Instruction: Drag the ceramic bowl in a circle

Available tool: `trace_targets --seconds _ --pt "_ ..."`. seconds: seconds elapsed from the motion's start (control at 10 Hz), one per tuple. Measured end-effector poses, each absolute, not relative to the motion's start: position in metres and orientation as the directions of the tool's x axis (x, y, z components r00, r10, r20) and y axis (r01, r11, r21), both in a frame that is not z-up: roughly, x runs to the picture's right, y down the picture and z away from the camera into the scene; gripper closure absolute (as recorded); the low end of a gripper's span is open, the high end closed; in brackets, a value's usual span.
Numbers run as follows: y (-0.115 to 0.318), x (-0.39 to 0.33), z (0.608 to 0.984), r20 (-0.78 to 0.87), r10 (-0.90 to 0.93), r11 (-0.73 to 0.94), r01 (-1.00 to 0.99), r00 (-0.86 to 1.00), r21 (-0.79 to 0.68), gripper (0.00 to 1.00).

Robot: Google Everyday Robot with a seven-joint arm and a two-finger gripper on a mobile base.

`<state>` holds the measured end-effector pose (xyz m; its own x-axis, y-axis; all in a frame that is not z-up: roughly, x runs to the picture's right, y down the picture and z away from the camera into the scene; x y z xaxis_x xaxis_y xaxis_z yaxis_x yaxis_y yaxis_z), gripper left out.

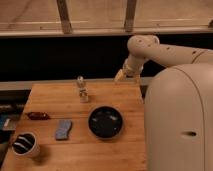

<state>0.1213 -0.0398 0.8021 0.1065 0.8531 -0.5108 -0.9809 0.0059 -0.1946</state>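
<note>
The ceramic bowl is wide, shallow, glossy and black. It sits on the wooden table, right of centre. My gripper hangs at the end of the white arm, above the table's far right edge. It is well behind the bowl and apart from it, touching nothing.
A small upright bottle stands behind the bowl to the left. A blue sponge lies left of the bowl. A flat dark red item lies near the left edge. A white cup with a dark inside stands at the front left. My white body fills the right.
</note>
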Motion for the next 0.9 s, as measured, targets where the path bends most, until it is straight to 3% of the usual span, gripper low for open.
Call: trace_targets --seconds 0.9 --pt "-0.0398 0.1213 0.8021 -0.511 0.853 0.006 -0.981 0.106 -0.195 0.33"
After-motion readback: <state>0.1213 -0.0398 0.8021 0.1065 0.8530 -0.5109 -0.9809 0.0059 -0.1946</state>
